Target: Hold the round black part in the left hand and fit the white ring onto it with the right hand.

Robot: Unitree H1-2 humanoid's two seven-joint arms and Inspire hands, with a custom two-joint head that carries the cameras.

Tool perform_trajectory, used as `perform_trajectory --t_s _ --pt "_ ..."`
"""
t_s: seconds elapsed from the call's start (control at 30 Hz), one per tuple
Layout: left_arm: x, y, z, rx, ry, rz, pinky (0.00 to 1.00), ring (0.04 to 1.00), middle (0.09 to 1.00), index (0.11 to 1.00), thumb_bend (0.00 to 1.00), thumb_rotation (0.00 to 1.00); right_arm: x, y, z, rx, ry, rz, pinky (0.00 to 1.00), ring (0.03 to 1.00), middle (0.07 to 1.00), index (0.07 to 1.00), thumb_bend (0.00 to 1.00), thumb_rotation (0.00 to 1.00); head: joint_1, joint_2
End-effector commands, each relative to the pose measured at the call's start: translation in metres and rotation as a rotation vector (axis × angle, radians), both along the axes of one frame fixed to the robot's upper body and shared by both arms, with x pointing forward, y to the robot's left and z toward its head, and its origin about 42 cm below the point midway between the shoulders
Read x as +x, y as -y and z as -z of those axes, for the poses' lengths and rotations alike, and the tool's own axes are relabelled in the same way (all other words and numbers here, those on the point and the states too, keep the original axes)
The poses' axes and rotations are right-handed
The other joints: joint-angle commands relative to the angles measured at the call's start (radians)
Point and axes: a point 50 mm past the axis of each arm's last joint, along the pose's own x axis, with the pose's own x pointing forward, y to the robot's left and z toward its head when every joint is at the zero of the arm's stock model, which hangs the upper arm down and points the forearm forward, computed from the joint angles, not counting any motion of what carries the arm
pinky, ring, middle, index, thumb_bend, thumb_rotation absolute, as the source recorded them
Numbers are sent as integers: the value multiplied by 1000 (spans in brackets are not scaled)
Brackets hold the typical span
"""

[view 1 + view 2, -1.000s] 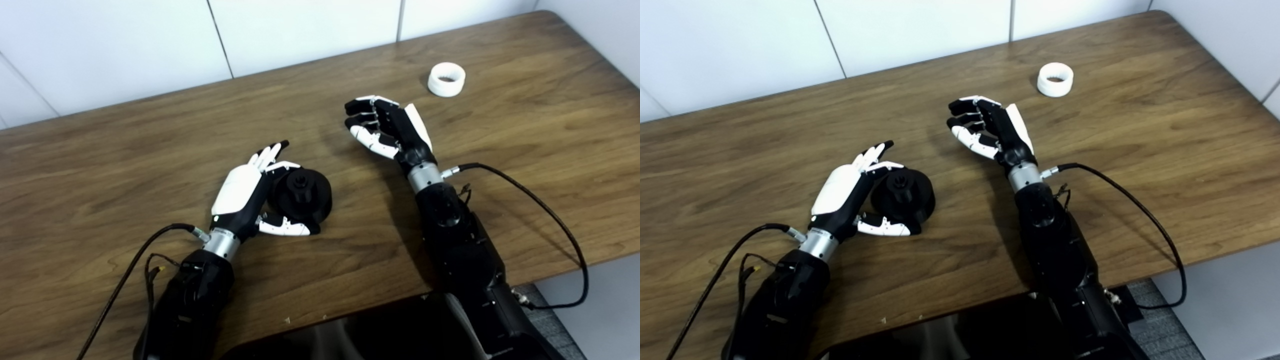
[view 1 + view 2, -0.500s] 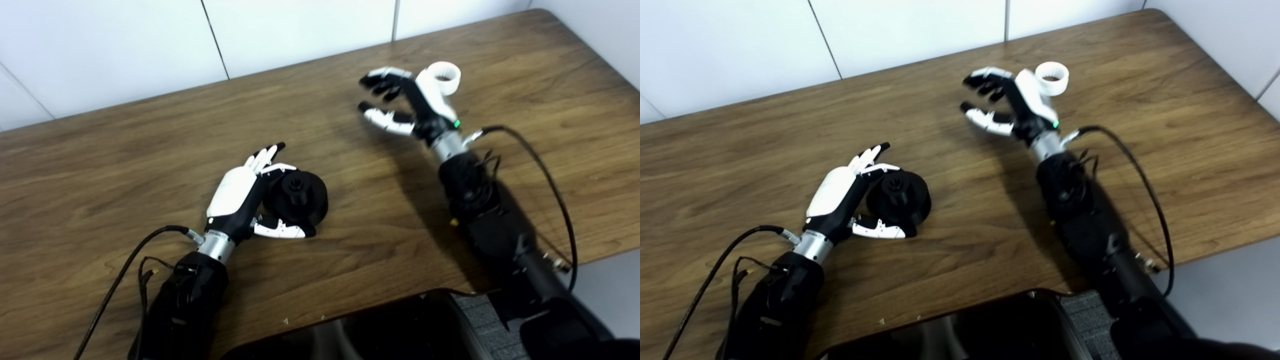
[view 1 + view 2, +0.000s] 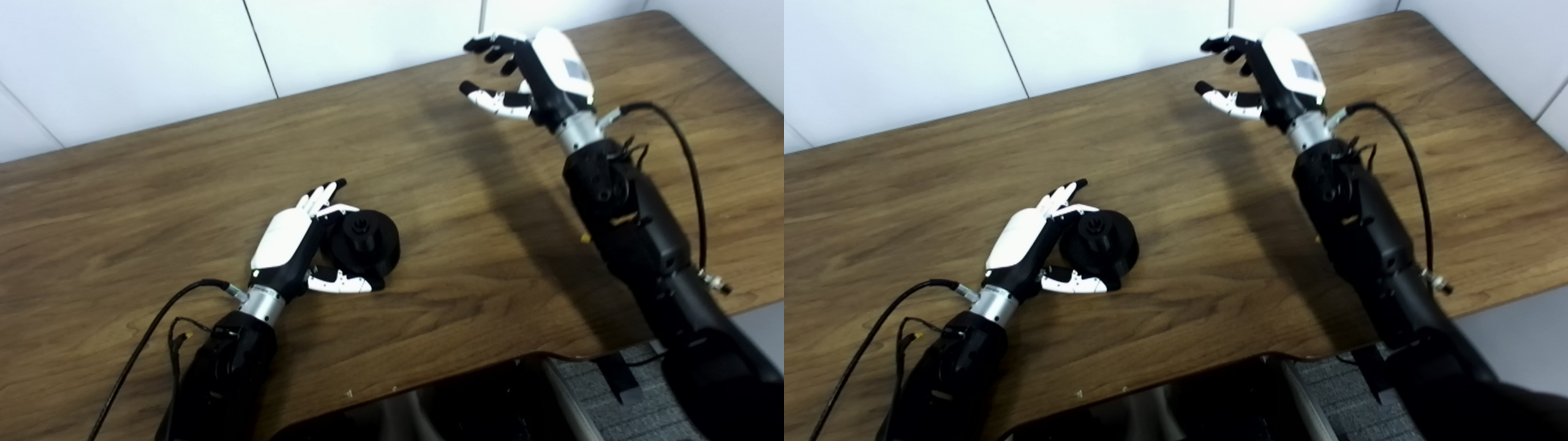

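Note:
The round black part (image 3: 366, 240) lies on the wooden table (image 3: 153, 184) left of centre, its hub facing up. My left hand (image 3: 286, 237) cups it from the left, fingers stretched behind it and thumb in front, not closed on it. My right hand (image 3: 539, 70) is open and empty, raised over the far right of the table, fingers spread and pointing left. The white ring is not visible; my right hand covers the spot where it stood.
A white tiled wall (image 3: 337, 37) runs along the table's far edge. Black cables trail from both wrists, one looping at the right (image 3: 689, 165). The table's right edge (image 3: 1519, 98) is near my right arm. A dark body part (image 3: 459, 404) fills the bottom.
My right hand has risen and moved away to the far right, over the white ring, which it now hides. My left hand and the black part have stayed put.

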Motion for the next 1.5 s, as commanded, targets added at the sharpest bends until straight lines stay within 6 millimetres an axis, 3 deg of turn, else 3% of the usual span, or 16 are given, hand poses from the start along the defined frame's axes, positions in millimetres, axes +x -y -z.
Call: perform_trajectory --t_s 0.0,0.17,0.27,0.37,0.73,0.87,1.03,1.3,1.47 --pt "-2 -17 18 106 -50 -27 1000 1000 1000 674 1000 385 12 5 -42 -113 86 38 569 737 765 748 648 398 -6 -4" --pt "-2 -17 18 99 -37 -21 1000 1000 1000 670 1000 400 21 17 -55 -270 13 142 600 790 814 788 740 451 -6 -3" --pt "-2 -17 17 96 -38 -21 1000 1000 1000 670 1000 401 26 24 -62 -329 -63 192 715 847 853 825 772 475 -6 -3" --pt "-2 -17 17 97 -40 -21 1000 1000 1000 670 1000 398 30 31 -65 -359 -121 227 785 861 853 821 800 436 -6 -3" --pt "-3 -17 16 93 -41 -24 1000 1000 1000 667 1000 382 43 56 -66 -412 -299 292 856 896 854 838 808 429 -1 -1" --pt "-3 -17 16 98 -37 -24 1000 1000 1000 667 1000 379 49 63 -66 -435 -395 297 868 897 847 857 843 458 3 -2" --pt "-3 -17 16 95 -42 -26 1000 1000 1000 669 1000 374 52 66 -62 -438 -459 294 807 870 825 846 912 424 3 -2" --pt "-5 -17 15 98 -35 -24 1000 1000 1000 669 1000 384 52 64 -60 -430 -541 280 782 866 828 845 877 290 13 3" --pt "-5 -16 16 97 -32 -20 1000 1000 1000 668 1000 387 52 63 -56 -444 -552 272 783 857 827 842 882 269 23 6"
